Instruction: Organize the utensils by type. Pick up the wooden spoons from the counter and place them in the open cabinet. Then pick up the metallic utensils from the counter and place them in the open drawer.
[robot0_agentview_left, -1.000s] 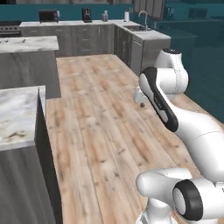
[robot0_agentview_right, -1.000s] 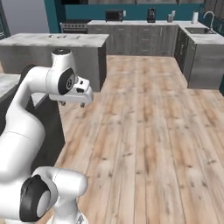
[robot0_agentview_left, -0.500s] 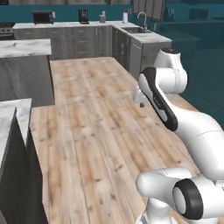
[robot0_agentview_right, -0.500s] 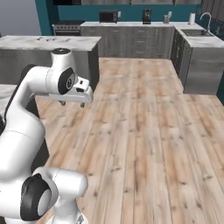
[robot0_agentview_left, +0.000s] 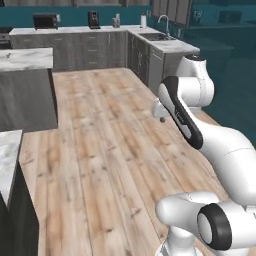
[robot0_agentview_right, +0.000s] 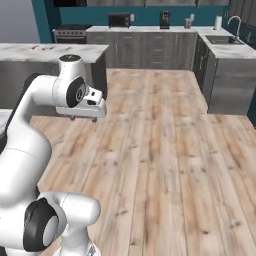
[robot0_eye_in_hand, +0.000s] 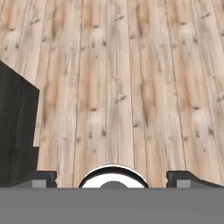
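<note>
Fingers (robot0_eye_in_hand: 112, 177) spread wide and empty, pointing down at bare wooden floor (robot0_eye_in_hand: 131, 78). No utensil is discernible; marble desk (robot0_agentview_left: 22, 59) lies well ahead and left, so nearing it presumably comes first.

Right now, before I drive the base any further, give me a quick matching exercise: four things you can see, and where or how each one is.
Things:
1. end effector
2. microwave
3. sink
4. island counter

Places or states:
A. set in the counter run along the right-hand wall
B. open, empty, over bare wood floor
C. on the back counter against the teal wall
D. marble-topped block to the left, behind the arm

Pairs: 1-B, 2-C, 3-A, 4-D
</note>
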